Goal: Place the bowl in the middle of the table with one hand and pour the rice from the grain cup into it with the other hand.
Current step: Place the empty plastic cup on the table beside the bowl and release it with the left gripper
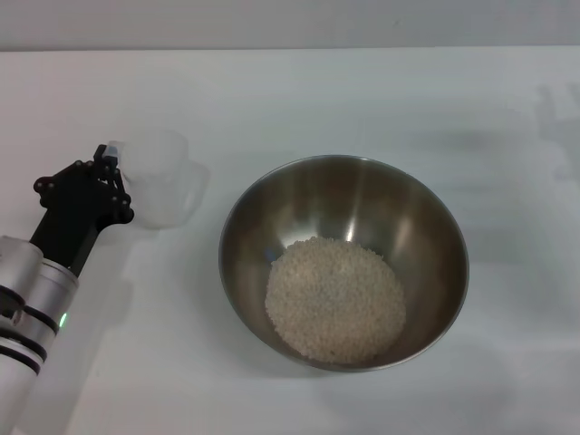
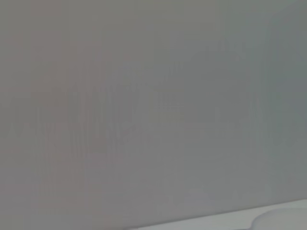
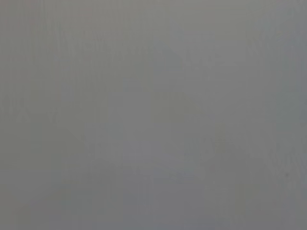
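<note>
Jaw state of the left gripper (image 1: 113,172): its black fingers meet the near side of the grain cup (image 1: 159,186) at the left of the head view, apparently by the small side handle, but whether they clamp the cup or merely touch it cannot be told. Behind the fingers, the black linkage joins a silver cylindrical forearm with black bands that runs to the lower left corner. The grain cup is small, clear and translucent, upright with the table (image 1: 507,136) beneath it, with no grains discernible inside. Just right of centre sits the bowl (image 1: 263,204): large, round, stainless steel, with a brushed reflective inner wall and a thin bright rim. The rice (image 1: 335,299) forms a loose, off-white granular mound covering the bowl's floor, offset toward the lower side. Cup and bowl are near each other without touching. The tabletop is flat, white and matte. The right gripper does not appear in any view; both wrist views show a featureless grey surface, the left one also a strip of the white table and part of a clear object at the lower right.
</note>
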`<state>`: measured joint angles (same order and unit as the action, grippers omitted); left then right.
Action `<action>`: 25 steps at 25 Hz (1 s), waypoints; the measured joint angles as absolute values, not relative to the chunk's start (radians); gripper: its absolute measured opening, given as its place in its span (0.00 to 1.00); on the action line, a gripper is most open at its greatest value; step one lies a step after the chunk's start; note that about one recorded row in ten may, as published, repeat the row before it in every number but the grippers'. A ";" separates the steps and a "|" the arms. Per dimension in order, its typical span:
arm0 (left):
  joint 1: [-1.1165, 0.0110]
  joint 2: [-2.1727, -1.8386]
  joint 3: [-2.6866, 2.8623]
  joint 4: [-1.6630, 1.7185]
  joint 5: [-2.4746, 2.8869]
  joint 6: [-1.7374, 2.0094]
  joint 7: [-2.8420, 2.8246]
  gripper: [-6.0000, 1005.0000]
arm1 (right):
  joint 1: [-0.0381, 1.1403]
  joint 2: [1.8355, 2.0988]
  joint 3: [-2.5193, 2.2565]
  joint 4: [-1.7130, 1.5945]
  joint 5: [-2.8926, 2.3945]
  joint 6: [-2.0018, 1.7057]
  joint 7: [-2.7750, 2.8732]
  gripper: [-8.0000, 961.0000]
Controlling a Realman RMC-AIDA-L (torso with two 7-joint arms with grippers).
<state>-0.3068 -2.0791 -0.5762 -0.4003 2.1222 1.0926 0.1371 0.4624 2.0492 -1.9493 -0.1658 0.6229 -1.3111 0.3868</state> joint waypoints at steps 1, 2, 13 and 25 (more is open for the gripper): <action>-0.307 -2.079 -0.576 -0.400 2.122 1.089 0.137 0.02 | 0.461 2.049 -1.951 -0.165 0.623 -1.311 0.392 0.49; -0.307 -2.079 -0.575 -0.400 2.122 1.086 0.136 0.02 | 0.461 2.049 -1.951 -0.165 0.623 -1.311 0.392 0.49; -0.304 -2.079 -0.566 -0.390 2.127 1.055 0.135 0.03 | 0.454 2.051 -1.956 -0.163 0.622 -1.312 0.396 0.49; -0.289 -2.076 -0.564 -0.388 2.128 1.055 0.060 0.08 | 0.457 2.051 -1.954 -0.164 0.612 -1.312 0.396 0.49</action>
<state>-0.2886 -2.0761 -0.5645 -0.3879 2.1285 1.0552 0.0601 0.4574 2.0509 -1.9543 -0.1642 0.6115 -1.3117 0.3958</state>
